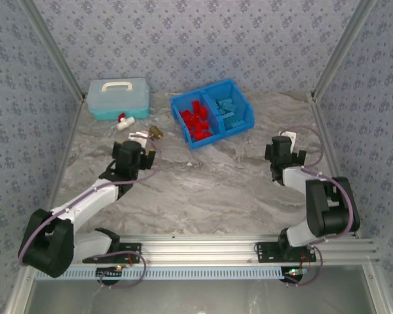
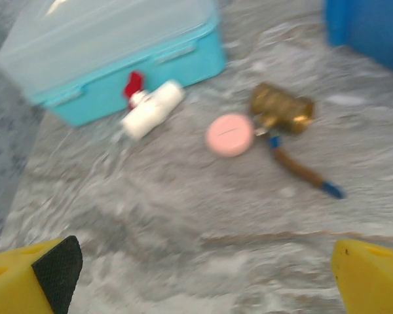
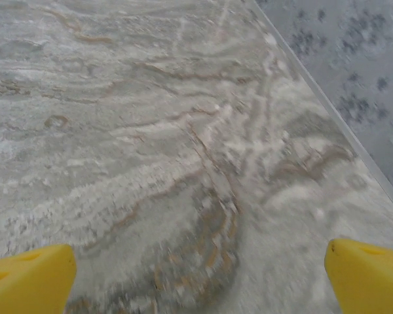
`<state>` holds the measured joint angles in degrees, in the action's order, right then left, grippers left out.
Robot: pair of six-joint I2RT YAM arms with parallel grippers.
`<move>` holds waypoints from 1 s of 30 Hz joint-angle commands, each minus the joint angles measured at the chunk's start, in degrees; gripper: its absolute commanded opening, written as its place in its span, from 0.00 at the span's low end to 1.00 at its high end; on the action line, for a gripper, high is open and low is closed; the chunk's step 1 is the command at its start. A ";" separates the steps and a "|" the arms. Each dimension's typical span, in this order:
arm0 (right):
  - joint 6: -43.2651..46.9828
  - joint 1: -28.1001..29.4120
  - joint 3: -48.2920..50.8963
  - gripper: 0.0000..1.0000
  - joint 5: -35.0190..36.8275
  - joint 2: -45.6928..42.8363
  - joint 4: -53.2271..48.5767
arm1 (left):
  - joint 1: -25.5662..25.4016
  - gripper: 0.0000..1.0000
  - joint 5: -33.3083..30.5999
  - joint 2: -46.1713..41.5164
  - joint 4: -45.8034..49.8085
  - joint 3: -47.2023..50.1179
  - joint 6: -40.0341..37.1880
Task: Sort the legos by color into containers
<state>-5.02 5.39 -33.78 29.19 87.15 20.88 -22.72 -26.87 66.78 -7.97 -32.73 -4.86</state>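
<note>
Legos (image 1: 198,123) in 2 containers (image 1: 217,138) by color; left pincer (image 2: 203,275) spread wide, empty; right pincer (image 3: 200,275) spread wide, empty.

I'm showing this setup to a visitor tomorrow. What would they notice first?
The bright blue bin at the back of the table stands out, red legos heaped in its left compartment, light blue legos in its right. Left of it sits a teal case, with a pink disc and brass fitting nearby. The left gripper and right gripper both hang open.
</note>
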 commanded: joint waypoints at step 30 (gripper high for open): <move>5.98 -6.88 11.49 1.00 -25.90 0.02 25.34 | 22.91 1.00 21.69 20.95 -38.73 9.27 6.61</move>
<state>-0.05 -1.26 -22.31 3.60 86.80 44.69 0.01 -6.79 87.46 -43.51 -23.83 0.78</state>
